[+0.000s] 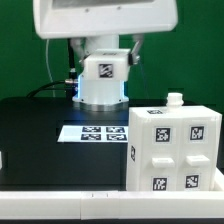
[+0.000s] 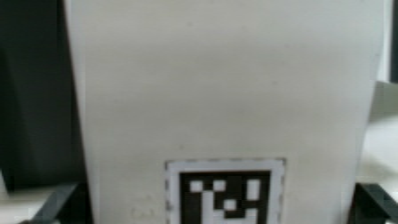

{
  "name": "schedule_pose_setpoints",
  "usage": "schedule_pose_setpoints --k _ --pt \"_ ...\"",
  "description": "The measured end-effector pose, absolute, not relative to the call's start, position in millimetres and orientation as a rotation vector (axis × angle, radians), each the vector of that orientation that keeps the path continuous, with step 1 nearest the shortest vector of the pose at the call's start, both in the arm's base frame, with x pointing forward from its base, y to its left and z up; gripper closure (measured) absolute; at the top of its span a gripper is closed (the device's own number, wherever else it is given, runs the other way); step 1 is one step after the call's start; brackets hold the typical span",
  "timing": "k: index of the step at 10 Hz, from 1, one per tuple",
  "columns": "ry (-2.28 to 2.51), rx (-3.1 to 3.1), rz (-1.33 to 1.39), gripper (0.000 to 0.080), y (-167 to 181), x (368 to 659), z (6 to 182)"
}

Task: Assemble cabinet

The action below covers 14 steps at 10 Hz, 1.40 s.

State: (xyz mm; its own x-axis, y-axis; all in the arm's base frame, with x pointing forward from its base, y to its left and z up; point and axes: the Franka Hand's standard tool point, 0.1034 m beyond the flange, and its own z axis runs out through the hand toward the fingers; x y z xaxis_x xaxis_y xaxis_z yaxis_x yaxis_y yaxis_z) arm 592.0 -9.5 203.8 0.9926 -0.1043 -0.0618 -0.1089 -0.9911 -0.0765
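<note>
The cabinet box (image 1: 170, 150) is a large white body with black-and-white tags on its faces. It stands at the front on the exterior view's right, with a small cylindrical knob (image 1: 175, 99) on its top. My gripper (image 1: 102, 82) hangs above the back of the table, shut on a flat white panel (image 1: 101, 92) that carries a tag. In the wrist view the panel (image 2: 214, 90) fills the space between the dark fingers (image 2: 54, 207), with its tag (image 2: 226, 192) close to my gripper (image 2: 217, 208).
The marker board (image 1: 92, 133) lies flat on the black table (image 1: 35, 125) below the held panel, left of the cabinet box. A white ledge (image 1: 60, 205) runs along the front edge.
</note>
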Motion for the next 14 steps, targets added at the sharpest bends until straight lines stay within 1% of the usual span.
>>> schedule_pose_setpoints --k 1,4,6,8,12,14 --pt "0.179 -3.047 0.076 0.0242 -6 600 204.4" --pt "0.172 -3.053 0.083 0.0242 -5 599 202.3" --pt "0.087 -3.071 0.028 0.0242 22 614 202.0" --pt "0.024 -3.087 0.019 0.0242 38 621 203.5" --pt "0.028 -3.086 0.024 0.0242 36 620 201.5" --pt "-0.012 -3.095 -0.012 0.0242 47 624 196.2"
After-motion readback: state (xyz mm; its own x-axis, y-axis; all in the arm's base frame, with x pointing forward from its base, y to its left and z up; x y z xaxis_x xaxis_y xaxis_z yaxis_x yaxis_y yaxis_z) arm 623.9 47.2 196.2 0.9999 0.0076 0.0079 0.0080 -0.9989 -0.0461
